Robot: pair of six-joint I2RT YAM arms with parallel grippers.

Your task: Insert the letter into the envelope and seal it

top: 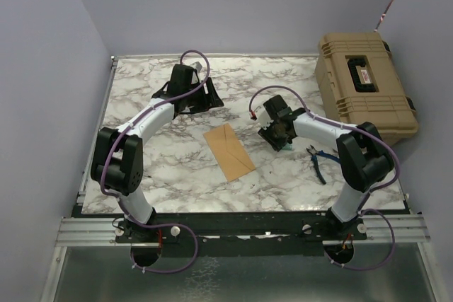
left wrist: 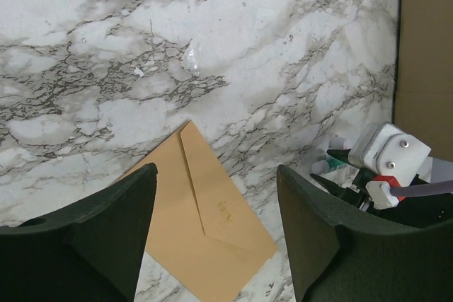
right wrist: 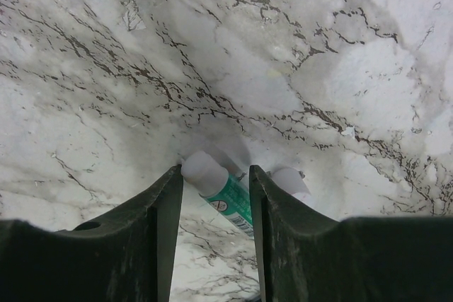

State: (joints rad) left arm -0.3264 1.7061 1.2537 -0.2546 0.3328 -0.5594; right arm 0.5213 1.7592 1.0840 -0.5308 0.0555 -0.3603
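The orange-brown envelope (top: 228, 152) (left wrist: 205, 238) lies flat mid-table with its pointed flap folded down. The letter is out of view. My left gripper (top: 202, 100) (left wrist: 216, 167) hovers open, above and behind the envelope, with nothing between its fingers. My right gripper (top: 279, 139) (right wrist: 216, 169) is low over the table to the envelope's right. A glue stick (right wrist: 223, 199) (top: 285, 148) with a white cap and green label lies askew between its jaws. The cap sits against the left finger and the body runs behind the right finger. Whether the jaws clamp it does not show.
A second white cylinder (right wrist: 290, 178) lies just outside the right finger. Blue-handled pliers (top: 318, 159) rest near the right arm. A tan tool case (top: 364, 83) (left wrist: 425, 47) fills the back right corner. Purple walls enclose the marble table (top: 141, 167).
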